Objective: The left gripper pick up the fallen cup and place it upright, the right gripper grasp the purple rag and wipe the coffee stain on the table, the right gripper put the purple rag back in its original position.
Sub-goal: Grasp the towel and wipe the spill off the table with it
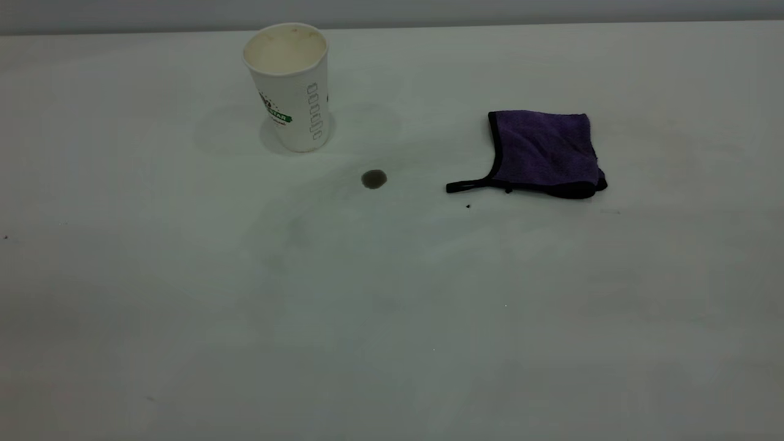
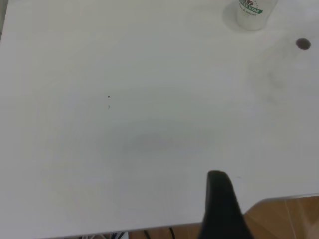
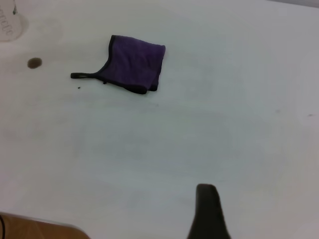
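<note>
The cup (image 1: 291,86) stands upright at the far left of the table (image 1: 392,306), mouth up, green logo to the front; its base also shows in the left wrist view (image 2: 251,12). The coffee stain (image 1: 373,179) lies in front of the cup to its right, and shows in both wrist views (image 2: 302,44) (image 3: 34,63). The purple rag (image 1: 542,153) lies flat to the right, its strap pointing toward the stain; it also shows in the right wrist view (image 3: 134,64). The left gripper (image 2: 219,199) hangs over the table's near edge, far from the cup. The right gripper (image 3: 207,209) is far from the rag. Neither arm shows in the exterior view.
A tiny black speck (image 1: 468,206) lies just in front of the rag's strap. Faint smears run across the middle of the tabletop. The table's near edge and a brown floor (image 2: 284,219) show in the left wrist view.
</note>
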